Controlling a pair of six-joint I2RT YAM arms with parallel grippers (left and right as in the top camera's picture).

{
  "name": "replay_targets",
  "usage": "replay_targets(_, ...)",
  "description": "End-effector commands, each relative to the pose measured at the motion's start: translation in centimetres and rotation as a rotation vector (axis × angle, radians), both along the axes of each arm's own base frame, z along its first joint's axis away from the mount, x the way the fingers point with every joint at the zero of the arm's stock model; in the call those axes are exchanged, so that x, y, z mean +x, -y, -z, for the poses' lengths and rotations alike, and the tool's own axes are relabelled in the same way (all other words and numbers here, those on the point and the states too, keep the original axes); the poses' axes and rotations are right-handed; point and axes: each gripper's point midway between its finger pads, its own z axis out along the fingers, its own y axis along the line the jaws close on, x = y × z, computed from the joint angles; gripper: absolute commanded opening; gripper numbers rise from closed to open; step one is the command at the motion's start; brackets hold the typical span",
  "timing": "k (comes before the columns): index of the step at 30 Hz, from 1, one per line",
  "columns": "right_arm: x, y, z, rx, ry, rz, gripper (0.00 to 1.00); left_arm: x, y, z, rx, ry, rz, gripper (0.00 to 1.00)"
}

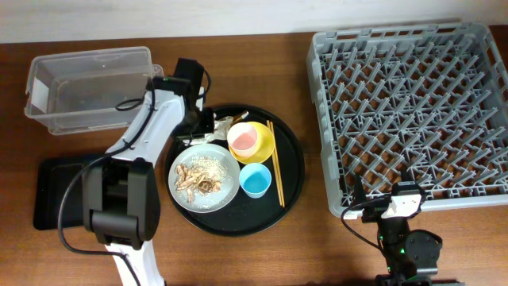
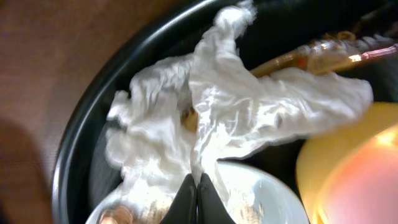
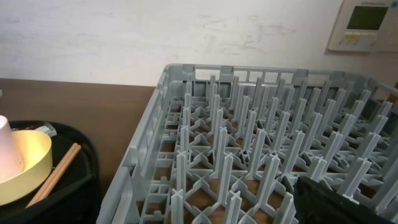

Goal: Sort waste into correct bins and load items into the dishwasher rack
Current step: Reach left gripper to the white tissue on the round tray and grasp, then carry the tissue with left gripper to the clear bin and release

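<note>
At the far left we are seeing the clear tub (image 1: pixel 87 87) and, below it, the shallow black tray (image 1: pixel 55 191), both resting on the wooden table (image 1: pixel 238 48). The left arm is reaching over the round black tray (image 1: pixel 294 191). There the left gripper (image 2: pixel 198 198) is pinching shut on a fold of the crumpled white napkin (image 2: pixel 249 106), which is lying by the upper-left rim beside the grey plate (image 1: pixel 226 187) carrying beige scraps (image 1: pixel 197 175). The pink cup (image 1: pixel 246 139) is sitting in the yellow bowl (image 1: pixel 268 147), with the light-blue cup (image 1: pixel 255 181) below and the chopsticks (image 1: pixel 276 163) just right of them. Farther right, the dishwasher rack (image 1: pixel 413 111) is standing with the right gripper (image 1: pixel 386 195) spreading wide at its near edge, gripping nothing.
</note>
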Motion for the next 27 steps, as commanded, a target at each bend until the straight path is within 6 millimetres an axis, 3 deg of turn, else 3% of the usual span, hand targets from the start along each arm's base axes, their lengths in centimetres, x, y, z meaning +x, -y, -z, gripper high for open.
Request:
replay_targets(1,0.0,0.0,0.2,-0.006,-0.001,-0.003,0.98,0.9,0.2,-2.6,0.001,0.023,-0.002,0.01)
replay_targets(8,0.0,0.0,0.2,-0.006,-0.001,-0.003,0.98,1.2,0.2,-6.9,-0.002,0.041,-0.004,0.01)
replay_targets(16,0.0,0.0,0.2,-0.006,-0.001,-0.003,0.98,3.8,-1.6,-15.5,-0.046,0.254,-0.060,0.01)
replay_targets(20,0.0,0.0,0.2,-0.006,-0.001,-0.003,0.98,5.1,-4.3,-17.5,-0.059,0.339,-0.155,0.01)
replay_targets(27,0.0,0.0,0.2,-0.006,-0.001,-0.003,0.98,9.9,-12.9,-20.4,-0.066,0.565,-0.384,0.01)
